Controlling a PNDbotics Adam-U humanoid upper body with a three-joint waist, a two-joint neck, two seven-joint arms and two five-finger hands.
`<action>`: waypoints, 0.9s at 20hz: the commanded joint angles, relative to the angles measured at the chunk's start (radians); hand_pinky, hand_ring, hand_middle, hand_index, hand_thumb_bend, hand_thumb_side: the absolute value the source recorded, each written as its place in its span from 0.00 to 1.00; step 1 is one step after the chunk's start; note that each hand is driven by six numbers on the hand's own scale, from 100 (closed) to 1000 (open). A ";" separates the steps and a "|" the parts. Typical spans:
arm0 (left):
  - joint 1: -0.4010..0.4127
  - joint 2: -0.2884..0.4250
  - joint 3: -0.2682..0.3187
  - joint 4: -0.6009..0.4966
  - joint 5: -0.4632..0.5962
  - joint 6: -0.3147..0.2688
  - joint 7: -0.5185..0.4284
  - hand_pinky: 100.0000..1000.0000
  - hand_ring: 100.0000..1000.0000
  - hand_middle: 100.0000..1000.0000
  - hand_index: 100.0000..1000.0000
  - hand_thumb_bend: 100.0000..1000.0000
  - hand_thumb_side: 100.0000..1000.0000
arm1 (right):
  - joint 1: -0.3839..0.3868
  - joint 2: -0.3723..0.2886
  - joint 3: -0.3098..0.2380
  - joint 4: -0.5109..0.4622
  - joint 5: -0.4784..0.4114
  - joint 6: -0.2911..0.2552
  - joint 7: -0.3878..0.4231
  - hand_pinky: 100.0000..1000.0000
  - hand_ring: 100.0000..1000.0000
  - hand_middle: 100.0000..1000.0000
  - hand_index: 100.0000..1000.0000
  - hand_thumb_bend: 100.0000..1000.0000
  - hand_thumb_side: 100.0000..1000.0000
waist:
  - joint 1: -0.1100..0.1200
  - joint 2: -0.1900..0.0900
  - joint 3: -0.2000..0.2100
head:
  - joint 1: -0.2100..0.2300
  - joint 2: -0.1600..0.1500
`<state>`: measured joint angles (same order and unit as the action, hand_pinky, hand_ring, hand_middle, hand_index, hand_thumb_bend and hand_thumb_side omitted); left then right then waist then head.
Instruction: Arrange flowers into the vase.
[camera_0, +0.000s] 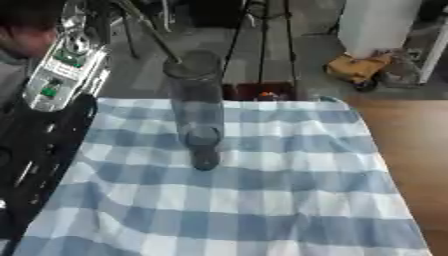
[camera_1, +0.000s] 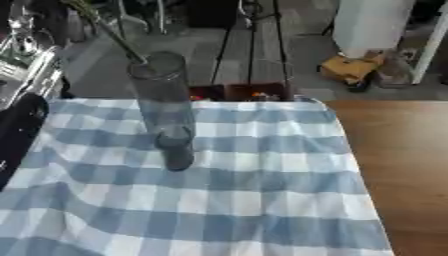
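The left arm (camera_0: 39, 145), black with a silver section, enters along the left edge and lies over the edge of the cloth (camera_0: 262, 200). Its hand does not show, so the state of its fingers cannot be told. A clear tall vase (camera_0: 197, 100) stands upright on the blue-and-white checked cloth, left of centre and toward the far edge. A thin stem (camera_1: 109, 32) leans out of the vase mouth up and to the left; its bloom is out of view. The cloth covers most of the desk (camera_0: 411, 150); bare wood shows along the right side. The right hand shows in neither view.
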<state>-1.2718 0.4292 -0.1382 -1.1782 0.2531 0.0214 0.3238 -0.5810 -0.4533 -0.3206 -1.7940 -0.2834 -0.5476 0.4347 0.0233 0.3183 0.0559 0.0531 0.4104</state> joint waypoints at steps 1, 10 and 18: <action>-0.027 0.007 -0.002 -0.005 -0.010 0.001 -0.009 0.00 0.00 0.00 0.10 0.00 0.58 | -0.011 -0.016 -0.009 -0.025 0.008 0.006 -0.001 0.64 0.76 0.74 0.77 0.00 1.00 | 0.001 -0.019 -0.003 | 0.004 -0.012; -0.025 -0.006 -0.008 0.015 -0.034 -0.003 -0.018 0.00 0.00 0.00 0.10 0.00 0.58 | -0.010 -0.013 -0.012 -0.031 0.009 0.014 0.003 0.64 0.76 0.74 0.77 0.00 1.00 | 0.006 -0.012 -0.010 | 0.008 -0.023; -0.024 -0.013 -0.015 0.027 -0.051 0.001 -0.030 0.00 0.00 0.00 0.11 0.00 0.58 | -0.014 -0.014 -0.013 -0.028 0.007 0.010 0.006 0.64 0.75 0.74 0.77 0.00 1.00 | 0.005 -0.006 -0.014 | 0.009 -0.028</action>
<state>-1.2718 0.4038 -0.1551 -1.1423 0.2094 0.0236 0.2988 -0.5809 -0.4523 -0.3262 -1.8052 -0.2827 -0.5365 0.4391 0.0296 0.3319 0.0426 0.0600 0.3941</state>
